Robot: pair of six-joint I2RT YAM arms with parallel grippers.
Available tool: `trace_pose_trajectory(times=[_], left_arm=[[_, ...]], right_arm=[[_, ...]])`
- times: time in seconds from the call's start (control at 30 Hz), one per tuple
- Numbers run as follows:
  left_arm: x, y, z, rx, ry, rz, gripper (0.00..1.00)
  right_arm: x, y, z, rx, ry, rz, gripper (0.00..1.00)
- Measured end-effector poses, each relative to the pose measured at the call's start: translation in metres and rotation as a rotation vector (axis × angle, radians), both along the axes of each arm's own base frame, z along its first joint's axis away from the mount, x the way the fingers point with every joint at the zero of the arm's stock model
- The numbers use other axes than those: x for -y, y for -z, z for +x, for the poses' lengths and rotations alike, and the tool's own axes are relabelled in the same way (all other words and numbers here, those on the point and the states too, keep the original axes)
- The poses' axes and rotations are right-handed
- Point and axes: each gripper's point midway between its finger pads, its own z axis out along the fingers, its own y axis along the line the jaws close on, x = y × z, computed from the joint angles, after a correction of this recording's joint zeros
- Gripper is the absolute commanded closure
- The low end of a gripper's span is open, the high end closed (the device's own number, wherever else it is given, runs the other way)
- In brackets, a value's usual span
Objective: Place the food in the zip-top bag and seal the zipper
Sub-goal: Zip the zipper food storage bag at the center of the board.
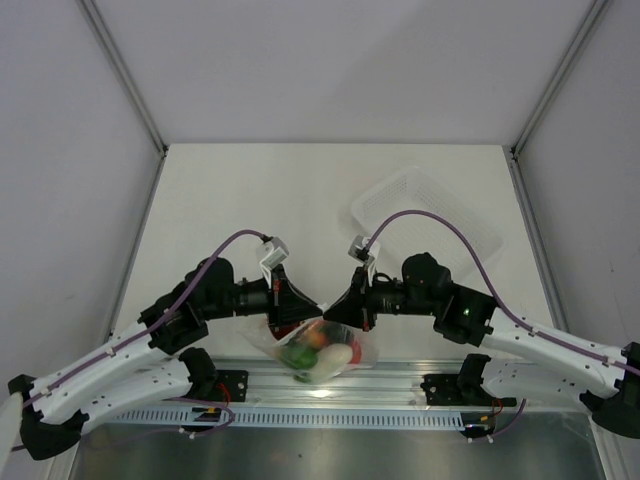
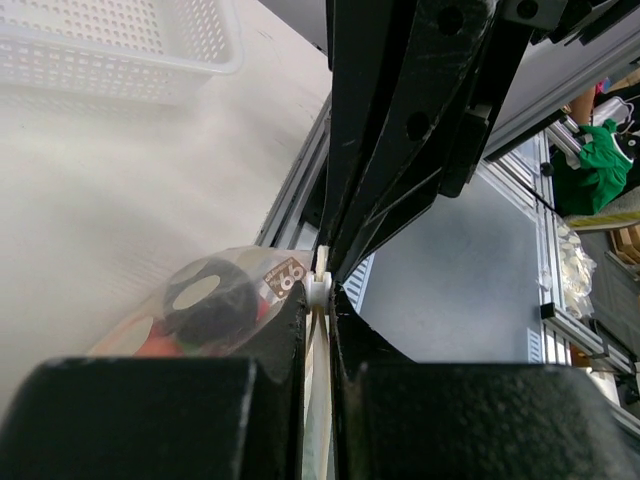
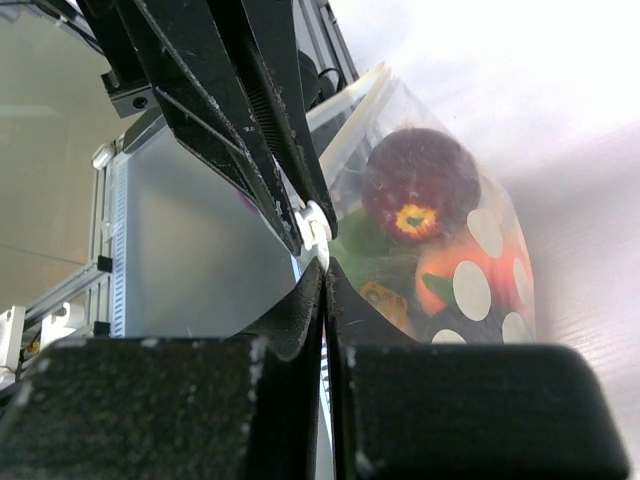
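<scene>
The zip-top bag (image 1: 322,350) hangs between my two grippers over the table's front edge, with the food inside it: a green piece (image 1: 298,353), a white radish (image 1: 335,356) and red pieces. My left gripper (image 1: 309,312) is shut on the white slider (image 2: 320,290) of the zipper at the bag's top edge. My right gripper (image 1: 336,310) is shut on the same edge, tip to tip with the left one. The right wrist view shows a dark red piece (image 3: 420,185), an orange piece (image 3: 450,285) and green (image 3: 370,250) through the dotted plastic (image 3: 485,230). The bag also shows in the left wrist view (image 2: 210,300).
A white plastic basket with holes stands at the back right of the table; it also shows in the left wrist view (image 2: 120,50). An aluminium rail (image 1: 400,385) runs along the front edge under the bag.
</scene>
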Motion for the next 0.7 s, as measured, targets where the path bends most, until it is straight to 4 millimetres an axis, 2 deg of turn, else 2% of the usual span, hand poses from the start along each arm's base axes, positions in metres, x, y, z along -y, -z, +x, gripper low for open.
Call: trace_pose_trajectory(times=[0.37, 0.57, 0.63, 0.67, 0.7], left_arm=[[-0.008, 0.0, 0.0, 0.008, -0.021, 0.006, 0.99], [-0.011, 0.004, -0.003, -0.004, -0.017, 0.021, 0.99], [-0.012, 0.005, -0.004, -0.009, -0.013, 0.026, 1.0], [-0.012, 0.006, -0.005, -0.011, -0.012, 0.029, 0.99], [-0.012, 0.006, -0.005, -0.012, -0.009, 0.029, 0.99]], right_arm=[[0.009, -0.012, 0.01, 0.004, 0.039, 0.036, 1.0], [0.004, -0.006, 0.001, -0.007, -0.046, 0.025, 1.0], [0.001, 0.0, -0.001, -0.013, -0.073, 0.009, 0.93], [-0.001, 0.003, -0.004, -0.015, -0.088, -0.004, 0.85], [-0.002, 0.006, -0.006, -0.017, -0.102, -0.017, 0.84]])
